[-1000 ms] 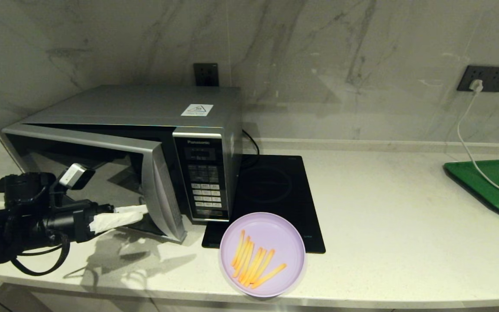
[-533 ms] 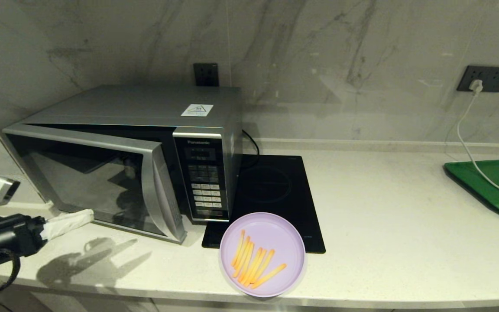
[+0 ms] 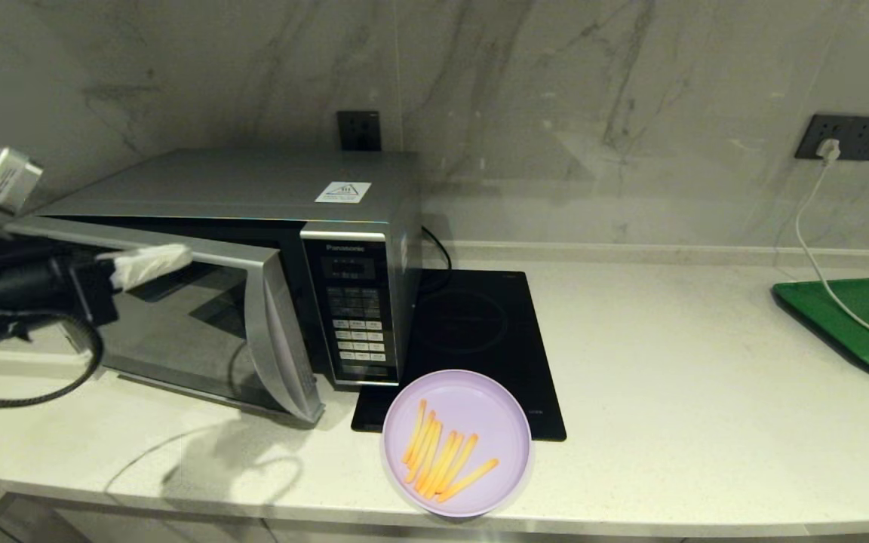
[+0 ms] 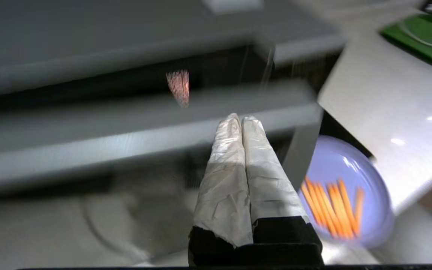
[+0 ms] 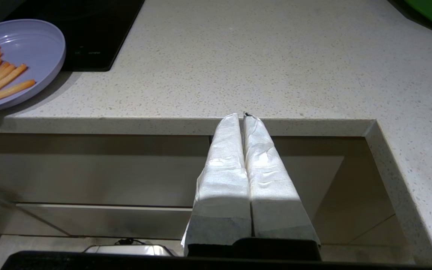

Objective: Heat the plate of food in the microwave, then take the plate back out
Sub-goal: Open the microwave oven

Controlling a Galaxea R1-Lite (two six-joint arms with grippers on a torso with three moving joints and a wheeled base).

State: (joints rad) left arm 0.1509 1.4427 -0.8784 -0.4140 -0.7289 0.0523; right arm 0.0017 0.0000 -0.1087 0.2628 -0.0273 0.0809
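The plate [image 3: 456,442], round, shallow and of smooth lilac plastic with a raised rim, is seen at the lower centre of the head view, near the front edge of the speckled pale stone counter [image 3: 676,392]. Thin orange-yellow fries [image 3: 440,461] are laid on it in a loose fan. Its far rim overlaps the near edge of a flat, glossy black hob [image 3: 480,332].

Just left of the hob the microwave [image 3: 253,256] is found, a boxy silver case with a black keypad panel. Its dark glass door [image 3: 178,324] is swung partly ajar, the curved silver handle strip standing out from the case.

At the left of the frame the left gripper [image 3: 178,255] is held against the door's upper edge; whether it touches cannot be told. Its fingers [image 4: 234,180], wrapped in crinkled white tape, are pressed together with nothing between them.

The right gripper [image 5: 243,115] is seen only in its wrist view, below the counter's front edge, its taped fingers [image 5: 223,176] likewise closed together and empty.

At the right edge a rectangular green tray [image 3: 857,324] is crossed by a white cable [image 3: 812,249] from a dark wall socket [image 3: 844,136].
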